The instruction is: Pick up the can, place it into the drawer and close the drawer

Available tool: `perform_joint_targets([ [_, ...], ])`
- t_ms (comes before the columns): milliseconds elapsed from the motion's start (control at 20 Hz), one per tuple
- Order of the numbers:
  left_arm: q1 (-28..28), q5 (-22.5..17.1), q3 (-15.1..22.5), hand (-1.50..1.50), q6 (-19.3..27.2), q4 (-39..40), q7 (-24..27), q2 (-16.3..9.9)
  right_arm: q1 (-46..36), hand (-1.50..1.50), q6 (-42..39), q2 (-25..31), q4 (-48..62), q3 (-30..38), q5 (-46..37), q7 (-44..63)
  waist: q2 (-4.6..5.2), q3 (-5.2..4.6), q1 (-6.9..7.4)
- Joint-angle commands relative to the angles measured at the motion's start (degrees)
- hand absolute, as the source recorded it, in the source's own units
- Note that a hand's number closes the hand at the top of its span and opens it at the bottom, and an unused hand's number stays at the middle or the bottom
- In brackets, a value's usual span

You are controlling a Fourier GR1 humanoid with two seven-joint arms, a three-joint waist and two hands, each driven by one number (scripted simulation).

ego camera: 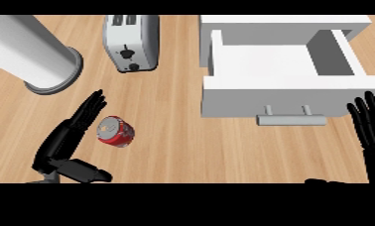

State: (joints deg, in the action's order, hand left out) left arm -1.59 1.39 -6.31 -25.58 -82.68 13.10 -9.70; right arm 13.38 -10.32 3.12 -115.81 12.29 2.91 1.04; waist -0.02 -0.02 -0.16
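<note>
Your left hand [72,138] was spread flat, fingers straight and grasping nothing, with the red can [115,132] standing upright just off its fingertips, close enough that I couldn't tell whether they touched. An upright can tips over: nudge it before closing around it and it could have slipped away across the counter [176,136]. Your right hand [362,123] rested unclenched at the far side. Beyond it, the drawer [275,98] stood pulled out, so a low carry risked clipping its front. The toaster [132,42] sat farther off.
</note>
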Motion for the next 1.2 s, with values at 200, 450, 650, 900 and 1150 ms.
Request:
perform_joint_targets([
  [200,1.68,0.93,-3.46,-1.50,-3.58,11.36,9.69,-3.99,0.07,-1.50,1.62,-2.00,-3.80,-1.94,-2.52,2.95,0.02,0.00,-0.03],
  [450,-0.03,2.54,-2.81,-1.50,-3.18,12.50,11.73,-3.56,-0.91,-1.50,2.10,-2.90,-1.73,-2.20,-4.28,0.82,0.00,0.01,0.11],
  [650,4.47,4.22,-2.59,-1.50,-0.40,17.59,10.27,-2.33,-0.42,-1.50,-2.17,0.46,-2.11,3.16,3.59,2.71,0.00,0.02,-0.07],
  [900,8.38,5.67,-3.85,-1.50,-0.11,28.91,18.16,-3.24,-3.37,-1.50,1.47,-2.01,-2.41,-0.88,-2.39,4.54,0.07,-0.01,-0.06],
  [1150,8.01,6.22,-3.47,-1.50,-0.88,30.61,19.43,-4.41,-0.97,-1.50,-1.20,-0.50,-4.41,2.25,0.36,4.69,0.01,0.02,-0.01],
])
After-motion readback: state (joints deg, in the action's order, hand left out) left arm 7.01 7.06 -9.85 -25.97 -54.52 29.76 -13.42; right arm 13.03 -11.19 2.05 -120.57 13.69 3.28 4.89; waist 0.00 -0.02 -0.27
